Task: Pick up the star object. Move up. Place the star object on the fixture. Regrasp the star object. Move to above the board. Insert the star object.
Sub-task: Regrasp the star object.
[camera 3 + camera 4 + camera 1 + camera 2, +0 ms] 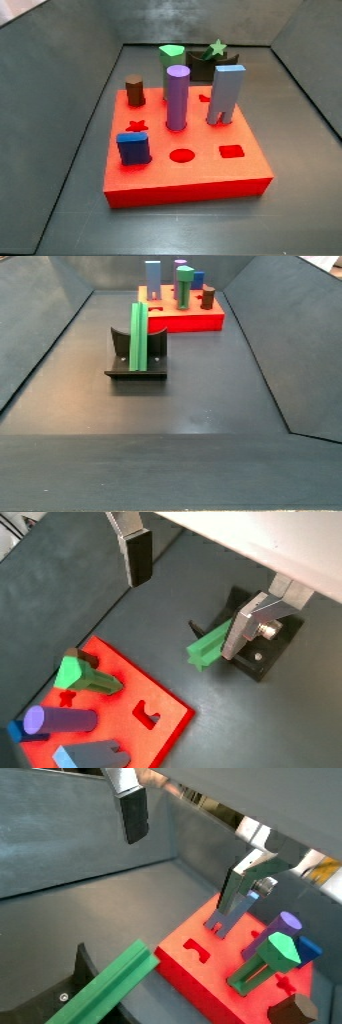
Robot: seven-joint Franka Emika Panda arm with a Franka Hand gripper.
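The star object (138,334), a long slim green prism, leans against the upright of the dark fixture (134,368), free of any grip. In both wrist views it shows as a green bar (207,644) (114,983) resting on the fixture (263,655) (88,960). My gripper (191,592) (185,856) hangs above it, open, with nothing between its fingers (135,554) (132,815). The gripper is out of sight in both side views. The red board (207,170) (201,322) (134,682) (187,963) lies beside the fixture.
Standing in the board are a purple peg (177,97), a grey-blue block (225,95), a brown peg (135,92), a blue block (132,148) and a tall green block (171,52). Dark sloping walls (40,346) enclose the floor.
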